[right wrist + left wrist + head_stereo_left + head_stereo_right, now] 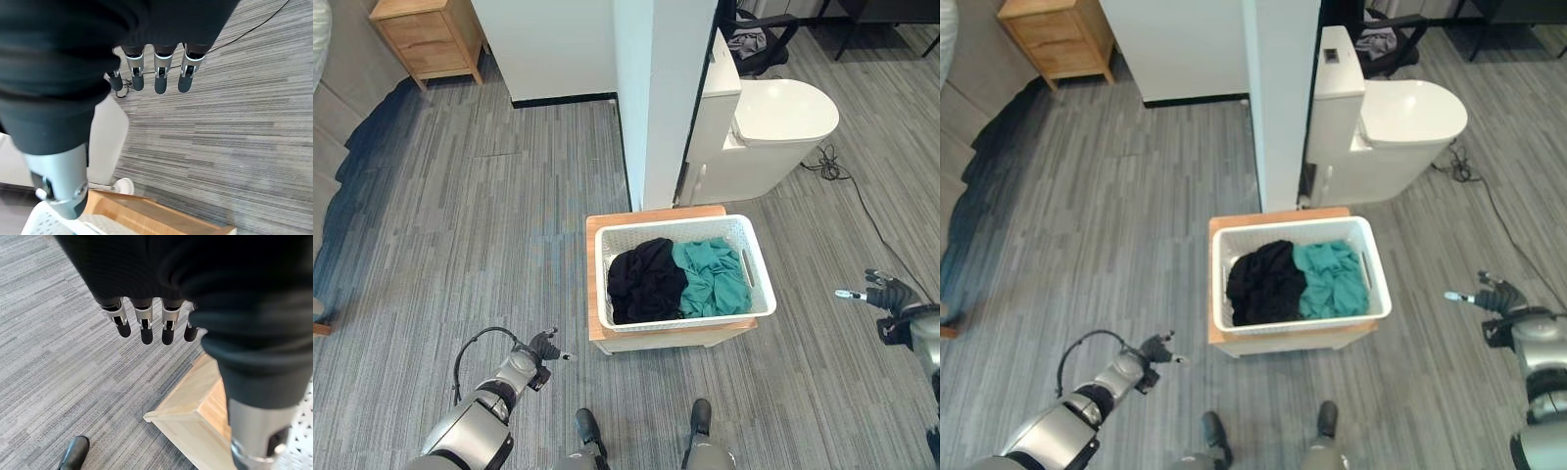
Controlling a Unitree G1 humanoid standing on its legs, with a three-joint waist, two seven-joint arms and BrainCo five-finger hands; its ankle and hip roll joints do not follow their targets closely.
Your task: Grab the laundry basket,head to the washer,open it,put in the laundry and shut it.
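Observation:
A white laundry basket (751, 257) sits on a low wooden stand (651, 216) in front of me. It holds a black garment (644, 280) on the left and a teal garment (713, 276) on the right. My left hand (544, 349) hangs low to the left of the stand, fingers straight, holding nothing; its wrist view shows the stand's corner (195, 406). Off to the basket's right, my right hand (885, 294) is open and clear of it, with the fingers (161, 73) straight over the carpet.
A white partition wall (664, 98) rises just behind the stand. A white toilet (773, 122) stands to its right, with a black cable (847, 186) on the floor. A wooden nightstand (431, 34) is at the far left. Grey carpet surrounds the stand.

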